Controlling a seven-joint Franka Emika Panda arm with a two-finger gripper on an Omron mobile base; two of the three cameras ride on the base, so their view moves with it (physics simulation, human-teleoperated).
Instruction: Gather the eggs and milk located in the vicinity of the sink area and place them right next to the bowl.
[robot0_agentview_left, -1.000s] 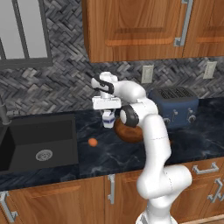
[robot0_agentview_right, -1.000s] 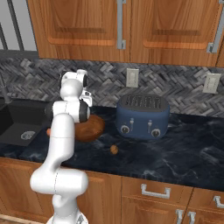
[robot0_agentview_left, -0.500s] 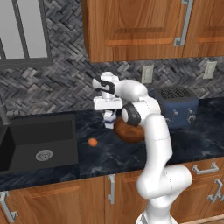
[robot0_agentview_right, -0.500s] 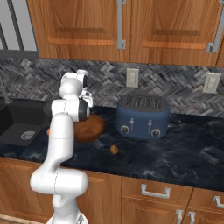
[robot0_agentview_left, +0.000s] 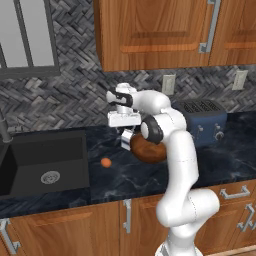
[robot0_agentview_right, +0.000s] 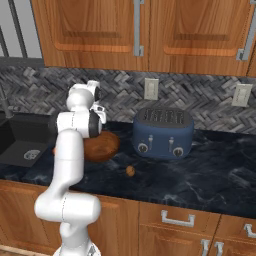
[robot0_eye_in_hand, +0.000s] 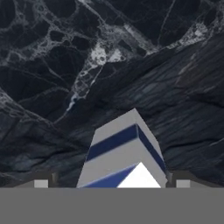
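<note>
My gripper hangs above the dark counter just left of the brown wooden bowl, open around the small white milk carton with a blue band. In the hand view the carton sits between my fingertips, over marbled stone. One orange-brown egg lies on the counter between the black sink and the bowl. Another egg lies in front of the bowl, to its right. My own arm hides part of the bowl.
A blue toaster stands at the back, right of the bowl, also seen as toaster. Wooden wall cabinets hang overhead above a herringbone backsplash with outlets. Bare counter stretches to the right of the egg.
Hardly anything: the hand has shifted only slightly above the counter, open around the carton.
</note>
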